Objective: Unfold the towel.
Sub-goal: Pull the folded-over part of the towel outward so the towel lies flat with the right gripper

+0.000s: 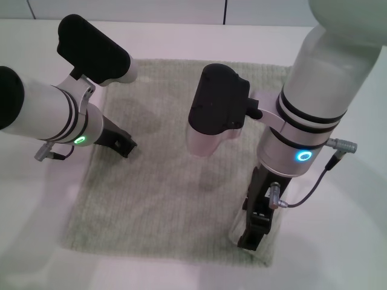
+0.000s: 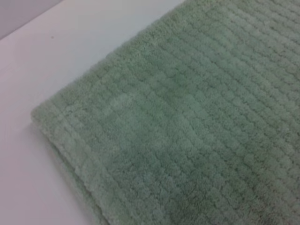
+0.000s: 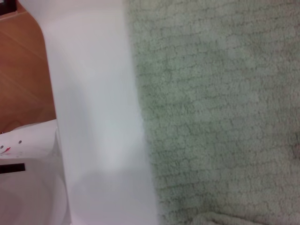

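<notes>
- the towel [image 1: 175, 181] lies spread flat on the white table [image 1: 338, 241], a wide pale green sheet with fine ribbed rows, its far edge near the table's back and its near edge toward the robot.
- the left gripper [image 1: 124, 145] sits low over the towel's left edge, about halfway along that side; its dark fingertips point down at the cloth, and they are together.
- the right gripper [image 1: 254, 232] reaches down to the towel's near right corner, its black fingers right at the cloth's edge; whether they are pinching the towel or merely resting on it cannot be told.
- the left wrist view shows one towel [image 2: 187, 126] corner with a thick hemmed edge lying on the table [image 2: 61, 51].
- the right wrist view shows a straight towel [image 3: 220, 108] edge along the table [image 3: 93, 117], with a small raised fold of cloth at the frame's border.
- beyond the table's edge in that view there is brown floor [image 3: 21, 70] and part of the robot's white base [image 3: 28, 178].
</notes>
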Motion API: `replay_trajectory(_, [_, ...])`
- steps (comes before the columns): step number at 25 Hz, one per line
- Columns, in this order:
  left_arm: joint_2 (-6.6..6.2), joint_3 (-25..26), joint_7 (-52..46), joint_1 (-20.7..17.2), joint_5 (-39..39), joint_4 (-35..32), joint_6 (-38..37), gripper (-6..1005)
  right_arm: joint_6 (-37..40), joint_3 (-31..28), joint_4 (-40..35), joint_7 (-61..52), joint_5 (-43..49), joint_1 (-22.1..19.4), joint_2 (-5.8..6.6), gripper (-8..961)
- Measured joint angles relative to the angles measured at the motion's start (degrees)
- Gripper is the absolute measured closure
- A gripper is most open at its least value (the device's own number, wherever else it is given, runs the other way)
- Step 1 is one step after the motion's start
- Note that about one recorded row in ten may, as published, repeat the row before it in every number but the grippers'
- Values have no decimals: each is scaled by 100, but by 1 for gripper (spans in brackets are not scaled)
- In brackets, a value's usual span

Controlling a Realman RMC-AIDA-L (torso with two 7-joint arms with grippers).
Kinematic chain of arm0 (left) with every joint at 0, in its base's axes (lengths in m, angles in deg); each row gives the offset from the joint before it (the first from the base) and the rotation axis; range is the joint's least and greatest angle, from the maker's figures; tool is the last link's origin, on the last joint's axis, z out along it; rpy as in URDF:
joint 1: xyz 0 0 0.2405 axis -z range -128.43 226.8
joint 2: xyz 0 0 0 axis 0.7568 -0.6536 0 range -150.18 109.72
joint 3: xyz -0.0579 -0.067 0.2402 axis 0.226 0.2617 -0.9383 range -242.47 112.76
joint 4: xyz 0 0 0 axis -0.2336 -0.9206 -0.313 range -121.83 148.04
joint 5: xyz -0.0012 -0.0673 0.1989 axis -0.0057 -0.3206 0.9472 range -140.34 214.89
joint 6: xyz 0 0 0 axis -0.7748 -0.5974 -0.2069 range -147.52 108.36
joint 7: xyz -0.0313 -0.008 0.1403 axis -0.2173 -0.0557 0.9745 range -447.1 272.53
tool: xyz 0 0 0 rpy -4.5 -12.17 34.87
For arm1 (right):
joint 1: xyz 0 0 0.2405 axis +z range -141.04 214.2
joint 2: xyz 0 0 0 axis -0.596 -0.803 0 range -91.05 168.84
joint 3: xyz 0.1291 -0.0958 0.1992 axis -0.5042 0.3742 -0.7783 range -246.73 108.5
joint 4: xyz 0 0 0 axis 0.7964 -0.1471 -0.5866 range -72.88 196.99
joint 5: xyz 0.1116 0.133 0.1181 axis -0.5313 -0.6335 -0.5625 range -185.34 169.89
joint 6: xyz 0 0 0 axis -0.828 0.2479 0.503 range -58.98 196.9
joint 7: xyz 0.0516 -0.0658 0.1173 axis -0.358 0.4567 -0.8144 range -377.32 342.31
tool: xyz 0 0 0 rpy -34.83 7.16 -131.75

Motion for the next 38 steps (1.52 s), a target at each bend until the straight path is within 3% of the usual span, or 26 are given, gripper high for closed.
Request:
replay_trajectory(10, [0, 1, 0, 7, 0, -5, 0, 1001, -167, 333, 28, -5, 8, 42, -4, 227])
replay_trajectory(30, [0, 0, 0, 12, 0, -9, 0, 1001, -196, 343, 117, -15, 9, 81, -1, 227])
replay_trajectory(38, [0, 0, 0, 28, 0, -9, 0, 1000, -77, 341, 136, 13, 71, 106, 8, 385])
